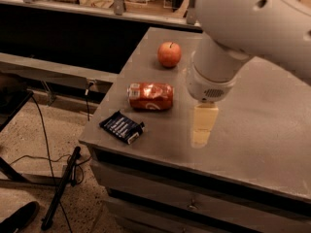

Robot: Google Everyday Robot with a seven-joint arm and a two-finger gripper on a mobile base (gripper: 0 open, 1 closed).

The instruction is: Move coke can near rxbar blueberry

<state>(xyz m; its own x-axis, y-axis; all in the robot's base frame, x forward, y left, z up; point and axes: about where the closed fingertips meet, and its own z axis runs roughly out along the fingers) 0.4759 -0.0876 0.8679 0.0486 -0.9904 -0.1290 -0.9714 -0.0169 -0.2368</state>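
At the far left, a speckled floor lay below the table, with thin dark cables trailing across it and a black pole slanting down towards the near edge.

To the right stood a grey table with drawers in its front. At its near left corner lay the rxbar blueberry, a flat dark navy wrapper with pale lines of text, turned at an angle with its white end pointing right.

Just beyond it, a little farther back and to the right, the coke can lay on its side, its length running left to right. It was close to the bar but did not touch it.

Farther back again sat a round orange-red apple, upright with its stem on top, apart from the can.

To the right of the can, the gripper pointed straight down at the tabletop, pale yellow, holding nothing and clear of the can. Whether the claw was released or clenched could not be told.

Above it, the thick white arm filled the upper right.
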